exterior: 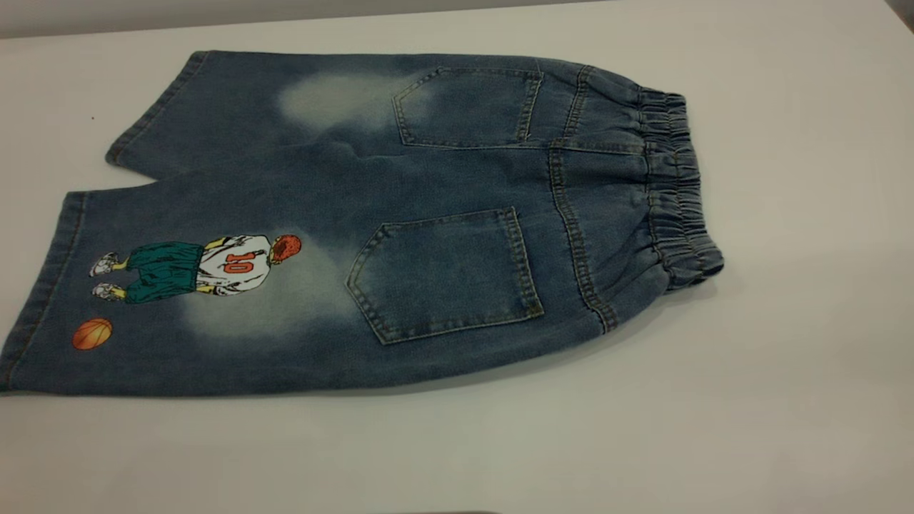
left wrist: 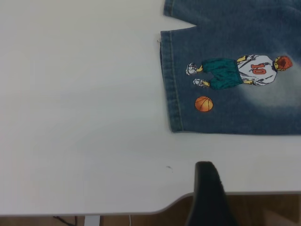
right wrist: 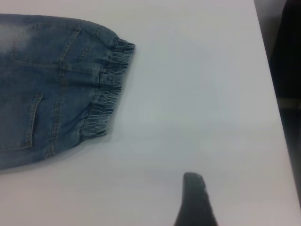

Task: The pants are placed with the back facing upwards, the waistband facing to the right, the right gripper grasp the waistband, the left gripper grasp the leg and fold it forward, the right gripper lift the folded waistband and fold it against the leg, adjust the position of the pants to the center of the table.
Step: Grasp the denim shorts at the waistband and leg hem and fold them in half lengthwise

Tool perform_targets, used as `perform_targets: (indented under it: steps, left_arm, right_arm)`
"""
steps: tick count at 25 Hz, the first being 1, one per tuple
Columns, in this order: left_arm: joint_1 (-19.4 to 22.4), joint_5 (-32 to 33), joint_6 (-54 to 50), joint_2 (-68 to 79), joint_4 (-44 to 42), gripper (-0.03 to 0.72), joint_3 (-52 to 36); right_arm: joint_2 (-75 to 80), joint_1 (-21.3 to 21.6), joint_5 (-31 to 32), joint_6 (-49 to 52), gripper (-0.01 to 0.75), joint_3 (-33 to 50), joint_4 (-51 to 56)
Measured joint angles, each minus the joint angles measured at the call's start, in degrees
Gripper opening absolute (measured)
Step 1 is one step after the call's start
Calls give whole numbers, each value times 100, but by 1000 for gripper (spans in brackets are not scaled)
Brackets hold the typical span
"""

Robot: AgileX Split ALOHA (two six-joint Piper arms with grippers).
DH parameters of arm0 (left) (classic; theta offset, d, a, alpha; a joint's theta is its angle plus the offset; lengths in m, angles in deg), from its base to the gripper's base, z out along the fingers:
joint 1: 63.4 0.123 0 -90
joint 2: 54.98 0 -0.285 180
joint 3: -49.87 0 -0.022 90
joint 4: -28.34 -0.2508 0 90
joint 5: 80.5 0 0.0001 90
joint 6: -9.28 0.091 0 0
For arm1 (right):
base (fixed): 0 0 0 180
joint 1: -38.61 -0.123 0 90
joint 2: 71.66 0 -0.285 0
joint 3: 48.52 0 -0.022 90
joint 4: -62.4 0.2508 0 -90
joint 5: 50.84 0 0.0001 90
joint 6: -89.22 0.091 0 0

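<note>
On the table [exterior: 785,400] the pants [exterior: 400,235] lie flat, back up, waistband [exterior: 678,189] to the right, so nothing's folded yet. Both grabs and both folds are left. Only one tip each of the left gripper [left wrist: 209,197] and right gripper [right wrist: 195,202] shows, so can't tell how their fingers stand.

Three cameras, one spread of denim.
The exterior camera looks down at a slant over the pants [exterior: 371,228]; my left wrist camera faces their printed leg end, my right wrist camera the waistband [right wrist: 106,89], both views from closer in.
</note>
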Motion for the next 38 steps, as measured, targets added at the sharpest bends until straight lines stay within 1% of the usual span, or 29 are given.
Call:
perform_targets:
  steps: [14, 17, 19, 22, 25, 29, 34, 38]
  left_arm:
    - [0, 0, 0, 0, 0, 421, 0]
    - [0, -6, 0, 61, 0, 421, 40]
    - [0, -80, 0, 327, 0, 421, 163]
    - [0, -255, 256, 1040, 116, 421, 432]
    - [0, -590, 708, 1943, 402, 421, 694]
    - [0, -1249, 1207, 3045, 625, 428, 780]
    - [0, -1783, 1426, 4538, 673, 488, 784]
    - [0, -2335, 1468, 5526, 868, 502, 784]
  right_arm:
    - [6, 0, 0, 0, 426, 0, 0]
    - [235, 0, -68, 0, 426, -18, 317]
    - [574, 0, -261, -27, 428, -36, 678]
    - [1276, 0, -776, -268, 457, -66, 1262]
    - [2219, 0, -1208, -698, 524, -66, 1882]
    - [3622, 0, -1830, -1388, 601, -66, 2648]
    - [5410, 0, -2379, -2192, 612, -66, 3586]
    - [6647, 0, -2888, -2899, 612, -66, 4519]
